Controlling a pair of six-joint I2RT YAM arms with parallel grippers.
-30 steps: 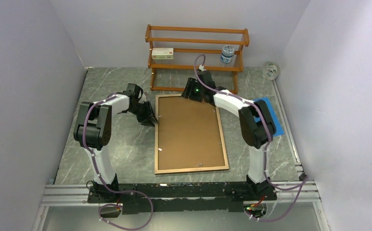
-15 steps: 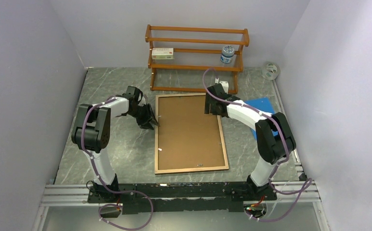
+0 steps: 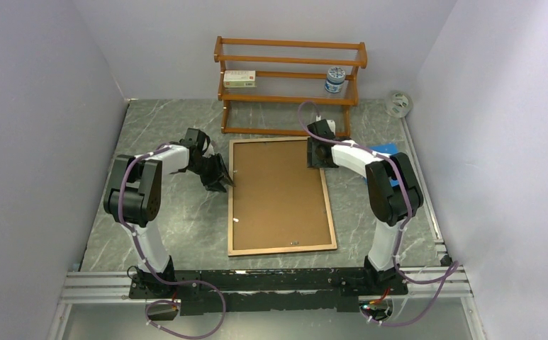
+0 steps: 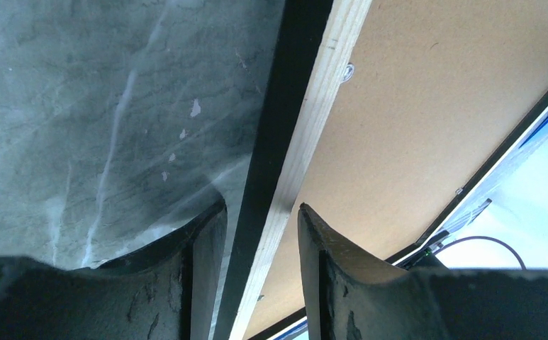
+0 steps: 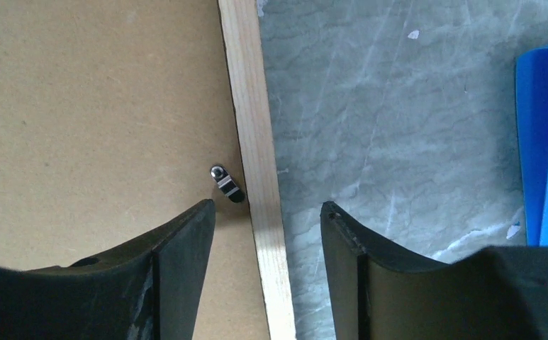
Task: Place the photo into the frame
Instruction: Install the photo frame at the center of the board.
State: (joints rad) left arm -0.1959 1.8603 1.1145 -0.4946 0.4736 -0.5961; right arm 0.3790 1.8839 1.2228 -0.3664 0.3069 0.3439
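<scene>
Right gripper has been moved onto right rail of brown-backed rectangular picture frame; left gripper astride left rail; both half-open, nothing gripped; frame front hidden.

We get even, diffuse light; left wrist view shows soft shadow beside the frame, washed-out brightness past its far edge.

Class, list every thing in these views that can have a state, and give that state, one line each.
frame, lying face down, wooden back up.
backing board, seated in the frame.
left tool, open, astride the frame's left rim.
right tool, open, astride the right rim beside a clip.
blue sheet, flat on the table.
shelf rack, upright, holding a box and a jar.
</scene>
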